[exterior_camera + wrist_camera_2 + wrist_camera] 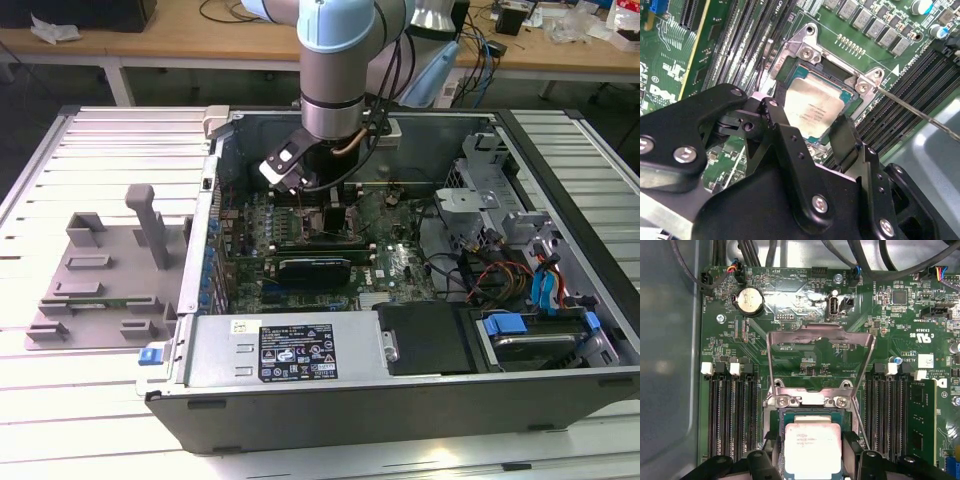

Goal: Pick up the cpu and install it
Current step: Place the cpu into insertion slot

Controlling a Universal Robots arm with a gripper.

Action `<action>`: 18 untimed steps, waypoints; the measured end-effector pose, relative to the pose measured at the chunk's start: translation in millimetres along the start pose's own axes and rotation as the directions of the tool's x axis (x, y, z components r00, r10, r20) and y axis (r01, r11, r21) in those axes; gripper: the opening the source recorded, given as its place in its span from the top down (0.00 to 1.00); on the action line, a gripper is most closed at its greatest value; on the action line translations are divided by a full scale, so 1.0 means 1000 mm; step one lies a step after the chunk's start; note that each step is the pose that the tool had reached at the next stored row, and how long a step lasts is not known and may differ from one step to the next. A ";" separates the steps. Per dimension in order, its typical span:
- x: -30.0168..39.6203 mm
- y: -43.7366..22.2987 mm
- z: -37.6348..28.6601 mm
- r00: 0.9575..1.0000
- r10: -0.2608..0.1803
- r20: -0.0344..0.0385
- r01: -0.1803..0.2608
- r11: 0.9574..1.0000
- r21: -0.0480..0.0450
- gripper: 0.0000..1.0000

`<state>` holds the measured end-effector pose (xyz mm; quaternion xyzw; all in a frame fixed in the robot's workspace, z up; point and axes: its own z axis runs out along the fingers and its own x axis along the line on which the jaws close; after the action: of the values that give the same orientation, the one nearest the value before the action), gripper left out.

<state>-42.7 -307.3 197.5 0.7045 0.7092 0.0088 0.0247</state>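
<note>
**benchrat:** Where's the gripper at? Starting from the exterior view's left, all I get is a grey parts holder on the slatted table, well apart from the jaws.

**socketjoe:** Yep, the holder sits outside the open computer case. Go toward the exterior view's right and the arm drops straight into the case, with the gripper down over the motherboard.

**benchrat:** And the cpu?

**socketjoe:** Right between the jaws. In both wrist views the cpu lies flat over the socket, silvery top up. The jaws are open around it, with a black finger beside each of two opposite edges. Can't tell if it's fully seated, though.

**benchrat:** What's around it?

**socketjoe:** Just past the jaws the metal load plate stands flipped upright, and further beyond that there's a coin cell. Black memory slots run along both sides of the jaws, and the thin lever wire sticks out to one side. Carry on to the exterior view's right and you hit the drive bays with their blue tabs, well clear of the jaws. The power supply lies along the case's near wall, also apart from them.
</note>
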 end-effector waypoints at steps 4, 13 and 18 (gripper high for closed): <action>-0.0001 0.0009 0.0000 1.000 0.001 0.000 -0.001 1.000 0.000 0.39; -0.0040 0.0009 0.0000 1.000 0.001 -0.001 -0.001 1.000 0.000 0.45; -0.0041 0.0011 -0.0028 1.000 0.001 -0.005 -0.001 1.000 0.000 0.45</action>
<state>-41.8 -311.4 200.4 0.7049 0.7089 0.0105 0.0229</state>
